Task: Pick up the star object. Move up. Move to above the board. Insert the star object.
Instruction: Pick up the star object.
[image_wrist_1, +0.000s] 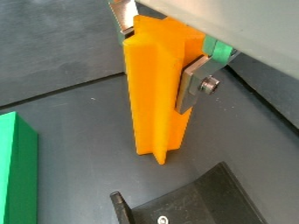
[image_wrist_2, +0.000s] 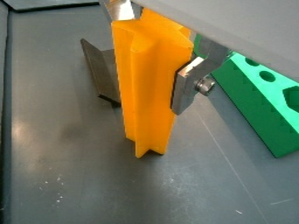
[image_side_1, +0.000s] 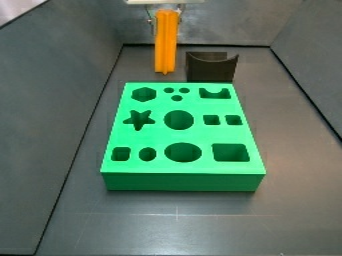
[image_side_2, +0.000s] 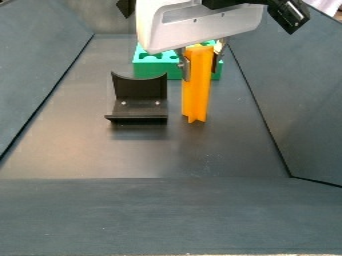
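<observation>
The star object (image_wrist_1: 152, 96), a tall bright-orange ridged peg, stands upright between my gripper's fingers in both wrist views (image_wrist_2: 146, 87). My gripper (image_wrist_1: 158, 61) is shut on its upper part, one silver finger (image_wrist_2: 191, 83) flat on each side. In both side views the peg (image_side_1: 164, 45) hangs under the gripper (image_side_1: 163, 8), beside the fixture. Its lower end is at or just above the floor; I cannot tell which. The green board (image_side_1: 174, 180) lies flat apart from the peg, its star hole (image_side_1: 138, 121) on its left side.
The dark L-shaped fixture (image_side_1: 210, 66) stands on the floor close beside the peg. It also shows in a side view (image_side_2: 136, 100). Sloped grey walls (image_side_1: 80, 90) bound the floor on both sides.
</observation>
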